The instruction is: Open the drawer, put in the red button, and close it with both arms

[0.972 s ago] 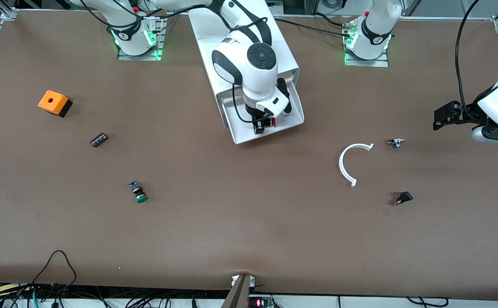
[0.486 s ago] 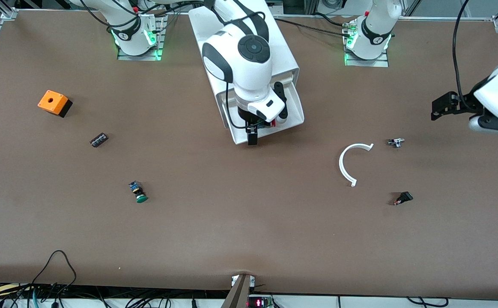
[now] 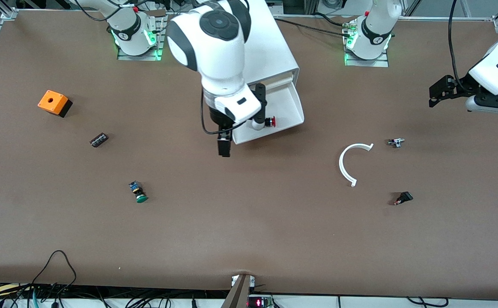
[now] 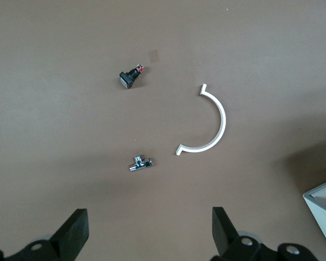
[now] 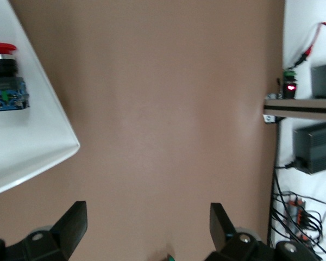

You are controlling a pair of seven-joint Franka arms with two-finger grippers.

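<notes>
Red button (image 3: 269, 122) lies in the open drawer (image 3: 289, 107); right tool (image 3: 224, 146) and left tool (image 3: 439, 92) both hang released.

1. The red button (image 3: 269, 122) lies in the pulled-out drawer (image 3: 289, 107) of the cabinet (image 3: 270, 47), between the arm bases.
2. The right hand (image 3: 224, 145) hangs over the worktop (image 3: 249, 231) just beside the drawer's corner, fingers spread.
3. The left hand (image 3: 436, 92) hangs over the left arm's end, fingers apart.
</notes>
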